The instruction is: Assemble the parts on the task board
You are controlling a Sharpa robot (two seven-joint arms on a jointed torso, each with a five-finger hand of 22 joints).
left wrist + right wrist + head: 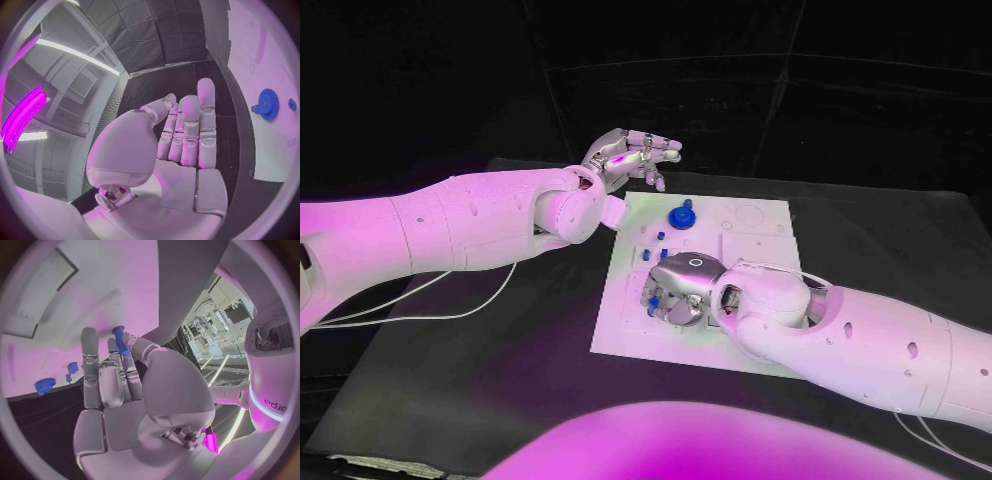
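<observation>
The board (759,222) is a white plate in the middle of the black table (473,360). Its long axis runs from the near edge of the table to the far edge, with a slight tilt to the picture's right at the far end. A blue gear (681,216) stands on the far part of the board, and in the left wrist view the gear (269,104) shows its toothed rim, with a small blue piece (292,104) just beside it. Some small blue pegs (662,237) stand on the board between the gear and the right hand.

The right hand (678,290) is low over the near part of the board, palm down. In the right wrist view this hand (119,390) holds a blue peg (120,341) between the thumb and a finger. The peg is long and thin, and it points away from the palm toward the board.

The left hand (629,157) is raised beyond the far left corner of the board, well apart from the parts. Its fingers (187,127) are stretched out side by side and it holds nothing.
</observation>
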